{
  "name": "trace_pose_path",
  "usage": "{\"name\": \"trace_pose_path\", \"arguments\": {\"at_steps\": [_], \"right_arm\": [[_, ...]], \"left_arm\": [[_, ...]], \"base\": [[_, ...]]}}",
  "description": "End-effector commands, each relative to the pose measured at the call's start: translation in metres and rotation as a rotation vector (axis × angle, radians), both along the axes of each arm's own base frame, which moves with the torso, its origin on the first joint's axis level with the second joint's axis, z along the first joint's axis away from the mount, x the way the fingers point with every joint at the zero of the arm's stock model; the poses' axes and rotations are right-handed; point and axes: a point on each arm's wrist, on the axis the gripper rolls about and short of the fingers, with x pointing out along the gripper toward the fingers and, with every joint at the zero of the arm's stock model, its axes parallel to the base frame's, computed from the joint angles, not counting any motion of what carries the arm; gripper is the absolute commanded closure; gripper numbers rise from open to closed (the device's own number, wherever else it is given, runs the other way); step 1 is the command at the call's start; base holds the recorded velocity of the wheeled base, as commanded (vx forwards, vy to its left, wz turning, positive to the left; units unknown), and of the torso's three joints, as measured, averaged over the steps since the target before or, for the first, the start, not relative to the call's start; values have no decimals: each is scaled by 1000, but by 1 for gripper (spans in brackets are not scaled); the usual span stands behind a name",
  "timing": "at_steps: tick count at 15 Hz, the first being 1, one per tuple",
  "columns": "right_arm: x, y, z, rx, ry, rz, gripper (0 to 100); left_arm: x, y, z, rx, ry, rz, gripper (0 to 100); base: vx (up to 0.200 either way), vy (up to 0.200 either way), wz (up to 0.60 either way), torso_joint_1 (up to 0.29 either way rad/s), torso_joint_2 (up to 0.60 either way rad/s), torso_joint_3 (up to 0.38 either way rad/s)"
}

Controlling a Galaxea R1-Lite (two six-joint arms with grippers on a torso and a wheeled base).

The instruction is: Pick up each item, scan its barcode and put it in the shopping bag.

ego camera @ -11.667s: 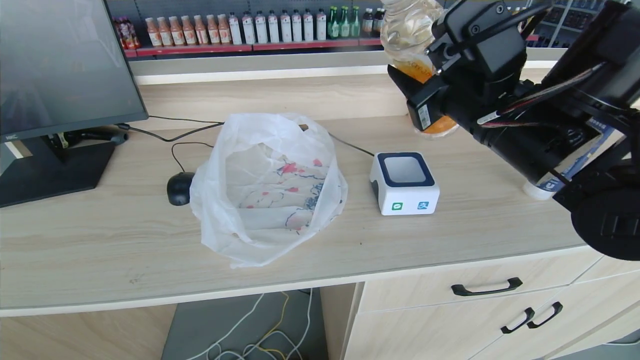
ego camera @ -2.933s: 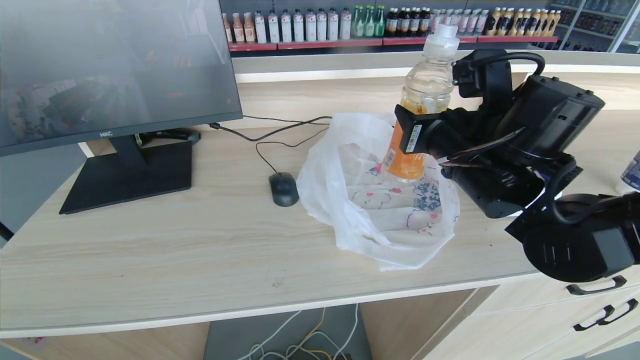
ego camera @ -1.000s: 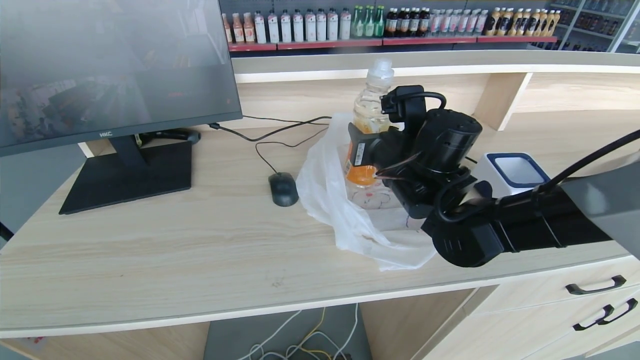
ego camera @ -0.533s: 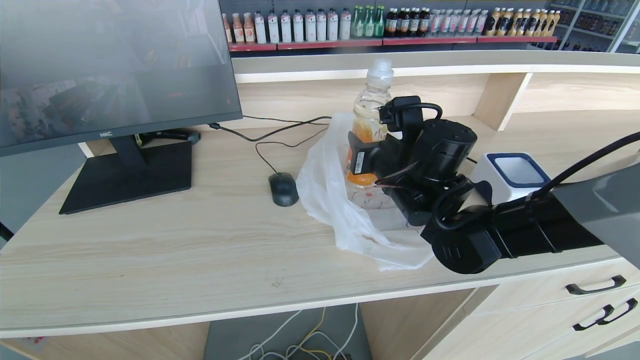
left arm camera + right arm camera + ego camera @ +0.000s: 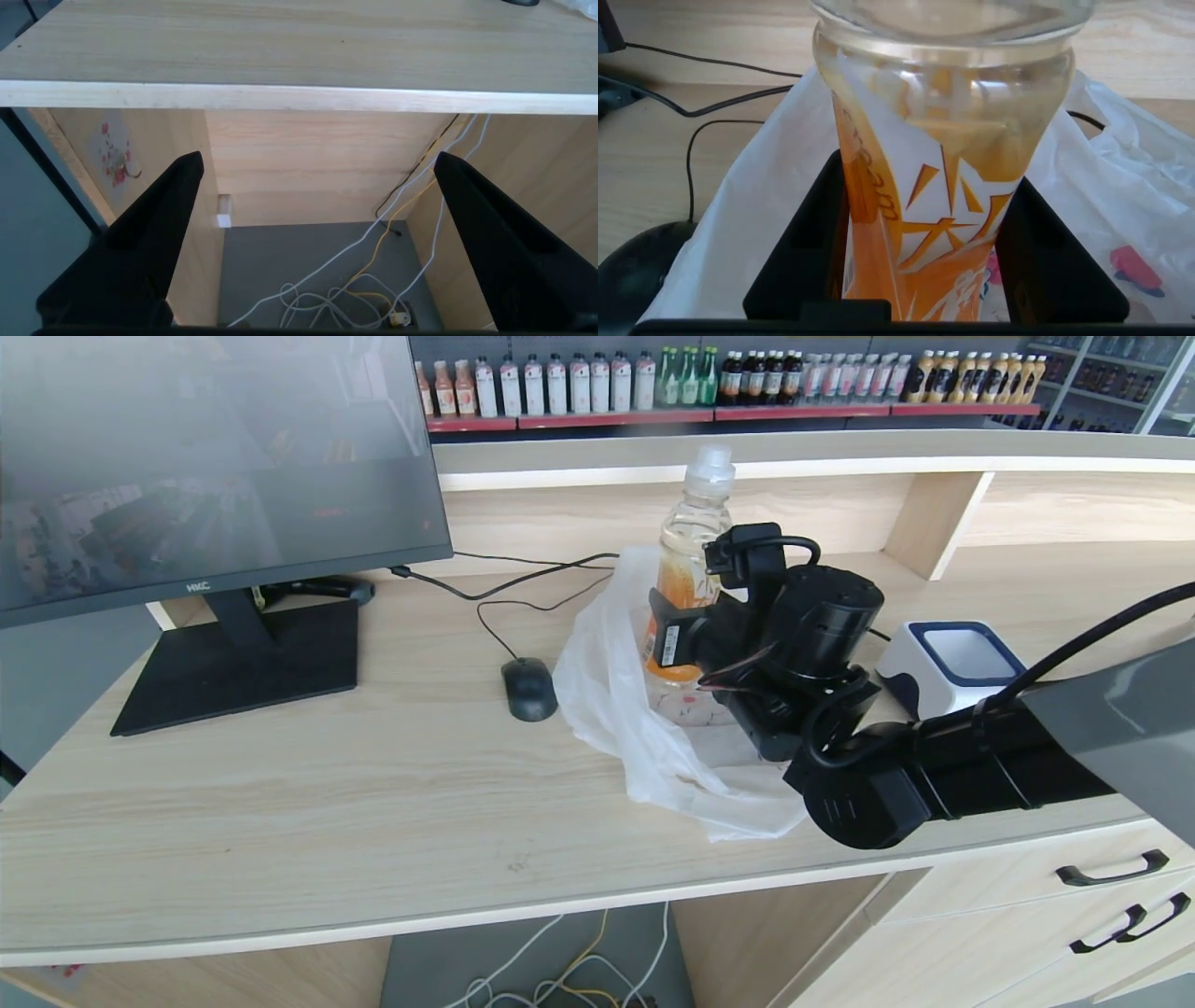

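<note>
Head view: the right end effector (image 5: pixel 684 633) is clamped on an upright clear drink bottle (image 5: pixel 689 537) with an orange label, one black finger (image 5: pixel 667 637) pressed to the label's side. The bottle's lower part stands inside the open mouth of the white plastic shopping bag (image 5: pixel 625 728), which lies crumpled on the light wood tabletop (image 5: pixel 373 803). Whether the base touches the bag's floor cannot be told. The white cap and clear shoulder rise above the bag's rim. Near the bag, to the robot's right, sits the white barcode scanner (image 5: pixel 943 663), its dark-framed window facing up, partly behind the right arm. On the bag's other side lies a black computer mouse (image 5: pixel 529 689), its cable running back towards a dark monitor (image 5: pixel 205 457) on a black stand. A shelf of bottled drinks (image 5: pixel 653 378) lines the back wall. The right wrist view shows the label close up between both fingers, with bag plastic behind. In the left wrist view, the left end effector (image 5: pixel 318 252) hangs with fingers wide apart, low in front of the tabletop's edge, facing loose cables (image 5: pixel 360 299) on the floor beneath.
</note>
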Motion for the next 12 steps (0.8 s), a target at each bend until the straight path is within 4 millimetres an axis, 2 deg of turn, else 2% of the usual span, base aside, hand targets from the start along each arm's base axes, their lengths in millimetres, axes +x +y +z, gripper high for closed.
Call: {"name": "trace_pose_path", "arguments": {"at_steps": [1, 2, 3, 12], "right_arm": [[0, 0, -1, 0, 1, 0, 100], [1, 0, -2, -3, 5, 2, 100], [1, 1, -2, 12, 5, 12, 0], [-2, -3, 7, 41, -27, 12, 0]], "left_arm": [[0, 0, 0, 0, 0, 0, 0], [0, 0, 0, 0, 0, 0, 0], [0, 0, 0, 0, 2, 0, 0], [0, 0, 0, 0, 0, -1, 0]], "base": [[0, 0, 0, 0, 0, 0], [0, 0, 0, 0, 0, 0], [0, 0, 0, 0, 0, 0], [0, 0, 0, 0, 0, 0]]}}
